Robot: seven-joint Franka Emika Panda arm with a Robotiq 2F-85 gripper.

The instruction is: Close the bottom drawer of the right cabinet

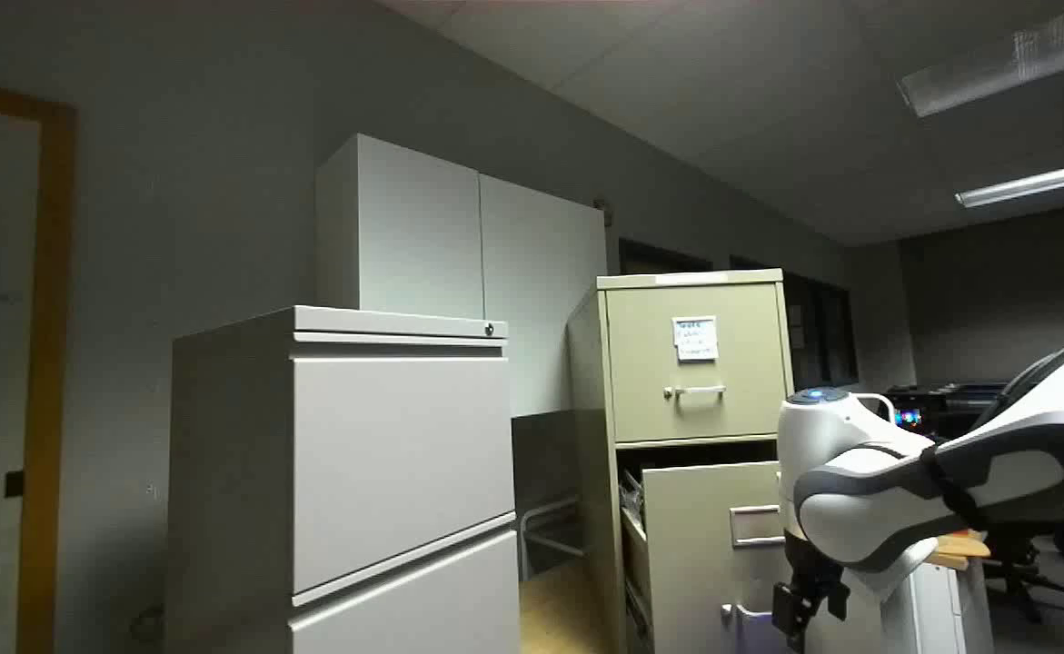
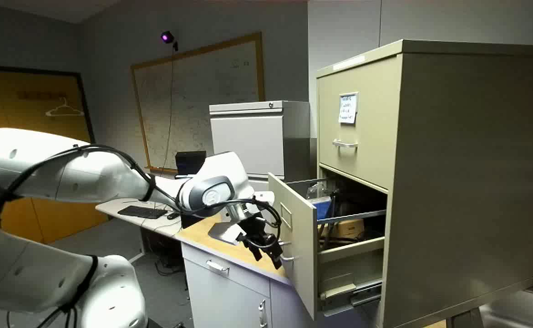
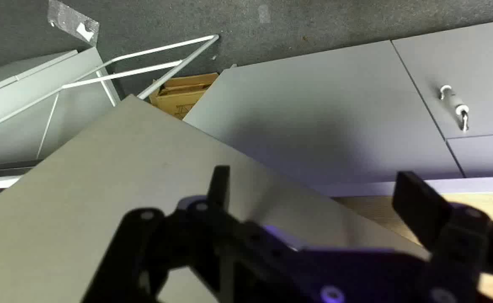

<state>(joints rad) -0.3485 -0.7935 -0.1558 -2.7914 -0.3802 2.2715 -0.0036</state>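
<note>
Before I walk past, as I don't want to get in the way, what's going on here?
A white jointed robot arm has its open black two-fingered pincer close to the flat-fronted beige metal bottom drawer, apparently to push it shut. That drawer stands pulled out of the boxy beige metal filing cabinet; the rectangular beige metal drawer above is shut. Whether the pincer touches the lower one, I can't tell.

a whiteboard (image 2: pixel 202 109) on grey wall (image 2: pixel 285 54)

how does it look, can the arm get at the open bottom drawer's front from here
Probably yes: the open gripper hangs close to the front of the bottom drawer, and no obstacle shows between them.
</note>
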